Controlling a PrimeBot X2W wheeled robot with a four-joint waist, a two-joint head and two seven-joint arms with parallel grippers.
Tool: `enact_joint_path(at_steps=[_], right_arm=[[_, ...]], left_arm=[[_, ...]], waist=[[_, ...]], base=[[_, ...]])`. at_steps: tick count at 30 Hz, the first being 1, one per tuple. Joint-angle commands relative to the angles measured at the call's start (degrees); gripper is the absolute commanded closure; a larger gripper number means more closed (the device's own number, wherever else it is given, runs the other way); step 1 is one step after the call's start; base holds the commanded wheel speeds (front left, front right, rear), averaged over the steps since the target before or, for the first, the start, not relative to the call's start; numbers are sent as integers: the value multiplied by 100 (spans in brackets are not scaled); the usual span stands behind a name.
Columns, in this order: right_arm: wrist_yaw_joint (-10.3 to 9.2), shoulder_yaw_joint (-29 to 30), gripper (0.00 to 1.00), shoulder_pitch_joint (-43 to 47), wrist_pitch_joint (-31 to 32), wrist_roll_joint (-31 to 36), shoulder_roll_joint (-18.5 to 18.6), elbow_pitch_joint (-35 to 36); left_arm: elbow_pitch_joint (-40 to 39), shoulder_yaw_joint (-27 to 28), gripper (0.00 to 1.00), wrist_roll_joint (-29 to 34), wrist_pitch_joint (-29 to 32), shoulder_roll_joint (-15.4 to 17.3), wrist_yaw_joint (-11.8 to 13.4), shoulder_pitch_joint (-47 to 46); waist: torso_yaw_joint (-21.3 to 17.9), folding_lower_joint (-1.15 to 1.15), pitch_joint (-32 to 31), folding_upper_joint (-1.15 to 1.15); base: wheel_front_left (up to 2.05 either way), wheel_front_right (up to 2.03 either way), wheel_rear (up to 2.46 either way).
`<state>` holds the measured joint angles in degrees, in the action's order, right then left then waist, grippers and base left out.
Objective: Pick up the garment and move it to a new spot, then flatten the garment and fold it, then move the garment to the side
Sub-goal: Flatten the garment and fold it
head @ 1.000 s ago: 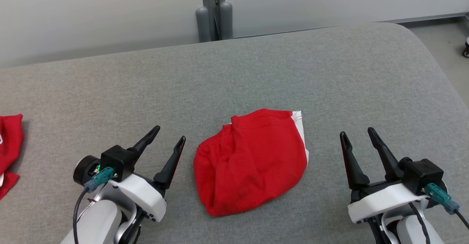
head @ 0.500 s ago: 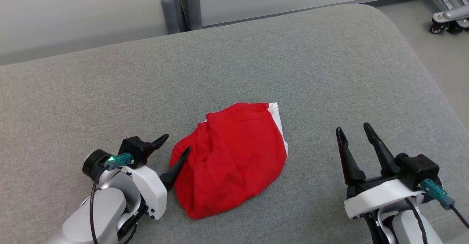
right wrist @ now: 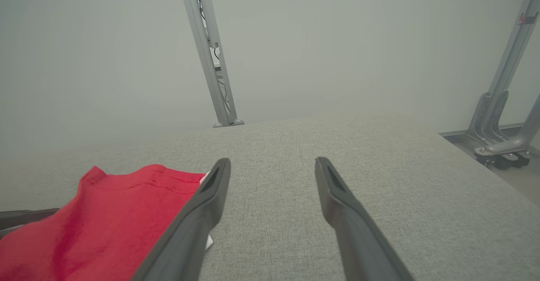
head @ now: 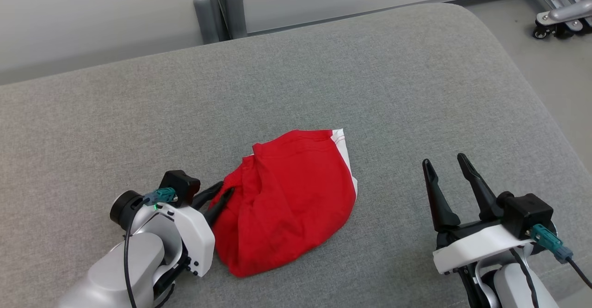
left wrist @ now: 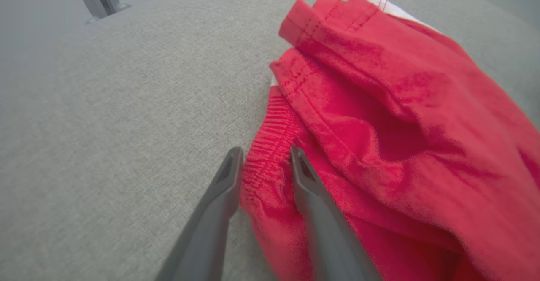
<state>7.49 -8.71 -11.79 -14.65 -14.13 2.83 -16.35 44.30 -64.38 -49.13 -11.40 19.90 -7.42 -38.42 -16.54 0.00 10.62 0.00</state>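
Garment (head: 286, 201), red: left claw (left wrist: 265, 151) half-narrowed astride elastic waistband (left wrist: 276, 122), pinch uncertain; we should bite deep before lifting. Right claw (head: 444, 159) wide, empty.

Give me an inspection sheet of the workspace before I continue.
Surface: grey fabric surface, flat.
Job's things: red garment, white trim, crumpled mid-surface.
Clutter: nothing seen.
Grippers: left gripper straddles the garment's elastic waistband, grip unconfirmed; right gripper open, empty, apart from the garment.
Cables: black cable at left wrist, teal-plugged cable at right wrist, neither snagged.
Surroundings: metal post and pale wall behind; wheeled frame on floor, far right.
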Motion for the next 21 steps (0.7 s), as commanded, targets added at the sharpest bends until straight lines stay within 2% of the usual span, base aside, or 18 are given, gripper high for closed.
enact_joint_path(at_steps=[1,6,10,13,14,21], right_arm=[[0,13,0,-30,-35,-5,17,-18],[0,39,0,-19,-47,23,16,-27],[0,41,0,51,-55,38,17,-19],[0,65,0,75,-60,50,21,2],[0,64,0,105,-63,76,22,12],[0,40,0,189,-65,91,24,14]], left_arm=[[35,-47,100,-43,-41,18,-3,-89],[127,-323,100,-293,-201,6,-2,-233],[179,-239,100,-268,-343,13,-3,-370],[27,193,100,-103,-381,24,63,-534],[-262,630,100,135,-377,108,224,-503],[-1262,1892,100,910,-375,386,747,161]], waist=[[10,0,-6,0],[125,0,-83,0],[303,0,-197,0],[496,0,-289,0],[636,0,-353,0],[1116,0,-570,0]], base=[[0,0,0],[0,0,0],[0,0,0],[0,0,0],[0,0,0],[0,0,0]])
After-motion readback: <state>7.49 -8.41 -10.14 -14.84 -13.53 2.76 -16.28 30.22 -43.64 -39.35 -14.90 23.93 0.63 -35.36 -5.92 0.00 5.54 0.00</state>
